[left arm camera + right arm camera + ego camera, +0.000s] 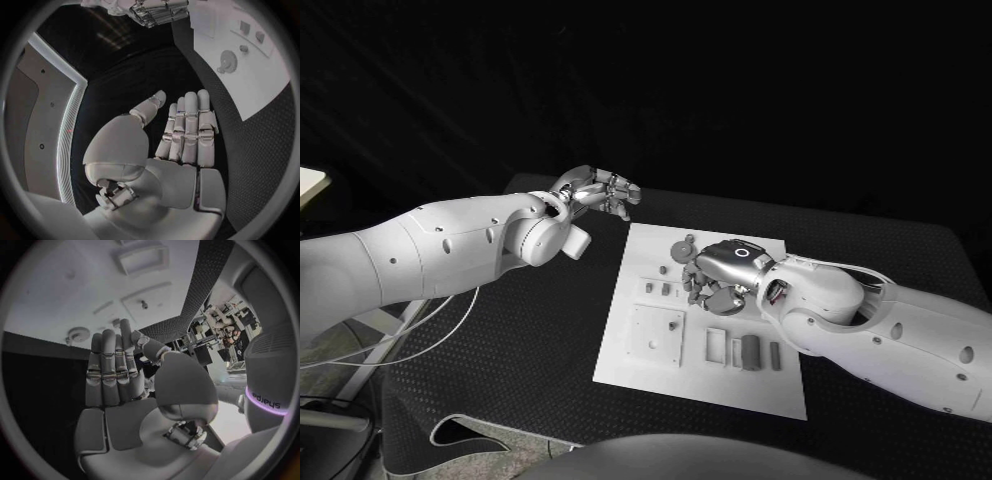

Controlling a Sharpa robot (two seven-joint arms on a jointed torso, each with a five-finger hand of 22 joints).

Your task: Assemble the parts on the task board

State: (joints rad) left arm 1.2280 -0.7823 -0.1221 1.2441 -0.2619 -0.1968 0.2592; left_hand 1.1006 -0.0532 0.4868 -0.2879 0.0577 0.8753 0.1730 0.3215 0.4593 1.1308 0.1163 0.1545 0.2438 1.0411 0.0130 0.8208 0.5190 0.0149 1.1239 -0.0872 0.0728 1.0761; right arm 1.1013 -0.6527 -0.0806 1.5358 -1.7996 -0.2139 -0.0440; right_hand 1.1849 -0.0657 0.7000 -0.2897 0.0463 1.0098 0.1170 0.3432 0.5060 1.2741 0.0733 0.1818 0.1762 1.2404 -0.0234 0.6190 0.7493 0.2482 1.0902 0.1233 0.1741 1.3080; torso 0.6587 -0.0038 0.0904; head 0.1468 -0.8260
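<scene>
Right hand (708,280) hovered flat, empty, over white rectangular task board (661,375); left hand (596,190) spread, empty, beside board. Best lowered slowly onto small grey parts (743,349) nearby.

Right robot hand (711,282) hides parts on task board (646,365).

We count one white task board (646,370) on one black worktop (516,380). Two robot hands: the left robot hand (599,192) and the right robot hand (718,275). At the board's near edge we make out four upright parts (750,351) side by side; the smaller pieces farther up are too small to count.
</scene>
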